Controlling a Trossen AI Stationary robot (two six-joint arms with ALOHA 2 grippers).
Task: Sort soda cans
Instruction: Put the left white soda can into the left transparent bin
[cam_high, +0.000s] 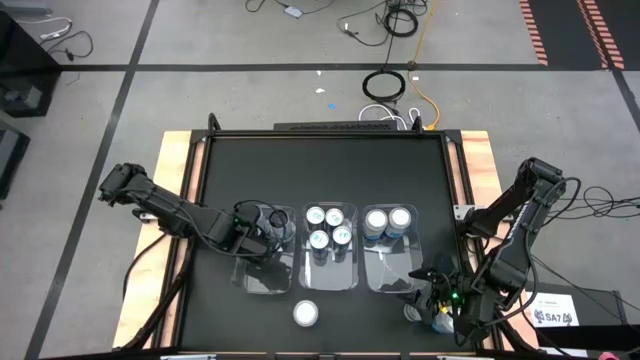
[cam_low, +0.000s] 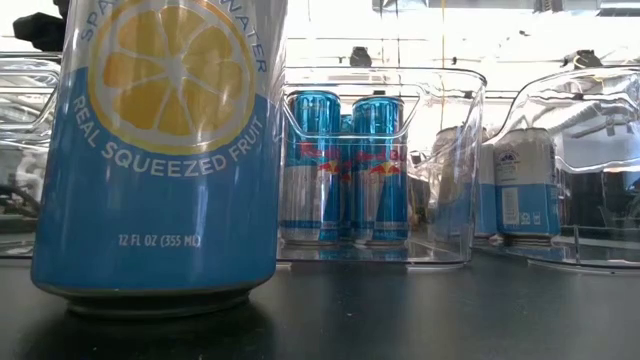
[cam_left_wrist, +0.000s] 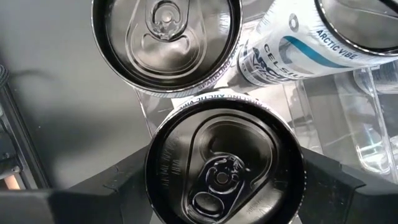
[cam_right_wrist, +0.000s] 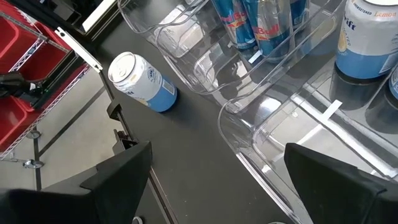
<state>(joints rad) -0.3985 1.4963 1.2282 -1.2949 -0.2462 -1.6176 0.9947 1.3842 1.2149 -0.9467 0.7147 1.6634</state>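
Right, I have the dark-topped can (cam_left_wrist: 224, 165) sitting between my left tool's fingers (cam_left_wrist: 134, 180) in the left wrist view; the fingers flank it on both sides, but I cannot tell from the pictures whether they press on it or stand just off it. A second dark-topped can (cam_left_wrist: 166, 40) stands just beside it, and a white Celsius can stands close by them. From above, all of this sits in the left bin (cam_high: 268, 250), at about nine o'clock from the desk's middle, with the left tool (cam_high: 252, 232) over it.

The middle bin (cam_high: 330, 248) holds four blue-and-silver cans (cam_high: 328, 227) packed at its far end, its near end bare. The right bin (cam_high: 392, 250) holds two light-blue-and-white cans (cam_high: 388, 220) at its far end. The bins stand side by side with narrow gaps between them.

One lemon can (cam_high: 306, 313) stands alone on the desk (cam_high: 320, 170) at six o'clock, just beside the near edge, open desk around it. My right tool (cam_high: 440, 300) hangs released, fingers wide apart, at about four o'clock, off the right bin's near corner and close to the desk's right edge. The far third of the desk is free for moving.
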